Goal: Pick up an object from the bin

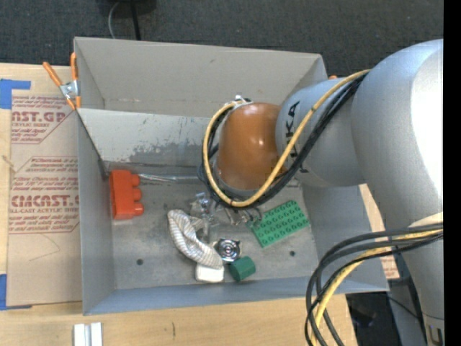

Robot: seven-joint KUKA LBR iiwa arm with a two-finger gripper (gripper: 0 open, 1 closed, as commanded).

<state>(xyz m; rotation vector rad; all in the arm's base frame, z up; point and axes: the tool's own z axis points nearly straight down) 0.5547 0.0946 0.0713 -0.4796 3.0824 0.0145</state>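
You see the arm (374, 135) coming in from the right, w/ its orange cover (248, 146) above the middle of the bin (94, 215). The gripper (204, 209) sits just under this cover, low near the bin floor, approx. at the centre. Whether it is spread or pressed together, you cannot tell, because the cover and the cables hide most of it.

The thing nearest to it is the white braided rope (187, 238). It lies curled on the floor, front-centre of the bin, and its upper end is directly at the gripper. Contact btw. them is not clear.

Just right of the gripper lies a green studded plate (282, 223), flat, one corner under the arm. At the rope's lower end there is a small white piece (209, 273), and a small green block (241, 268) is just beside it. A round metal part (229, 248) lies just above these two. An orange block (124, 194) lies well apart, near the left wall.
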